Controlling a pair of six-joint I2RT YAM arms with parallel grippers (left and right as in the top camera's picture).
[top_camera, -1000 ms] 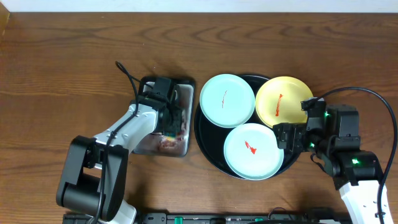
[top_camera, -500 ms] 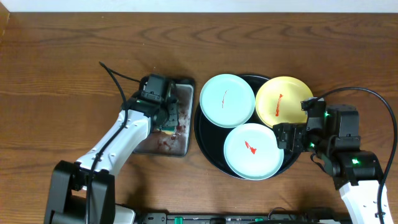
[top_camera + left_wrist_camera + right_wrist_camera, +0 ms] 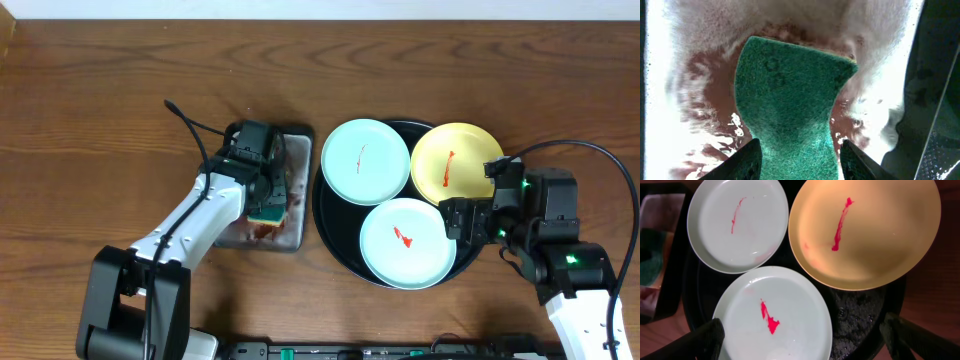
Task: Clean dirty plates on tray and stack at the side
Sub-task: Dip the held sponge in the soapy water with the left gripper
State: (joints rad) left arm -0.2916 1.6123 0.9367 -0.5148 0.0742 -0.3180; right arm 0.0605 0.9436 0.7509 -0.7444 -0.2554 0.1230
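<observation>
Green sponge (image 3: 790, 95) is loose between the left hand's fingers, down in the grey pan (image 3: 295, 238) just left of the tray (image 3: 335, 228), sitting in reddish foamy water. So this is the soak step, right?

rigfan: Looks that way to me. I'd let it drip over the pan before crossing. Then go for the mint plate (image 3: 366, 161) at the tray's upper left and scrub along the red streak, not across it.

OP: And the right hand (image 3: 805, 340)? It's spread wide, gripping nothing, hovering at the tray's lower right edge.

rigfan: It could pin a plate so it doesn't skate. All three are on the tray and streaked: yellow one (image 3: 452, 162) upper right, second mint (image 3: 408, 242) in front. The brown wood-grain desk (image 3: 120, 90) far left of the tray looks roomy enough for stacking. There's a pale wall strip (image 3: 320, 8) beyond the tray's far side.
</observation>
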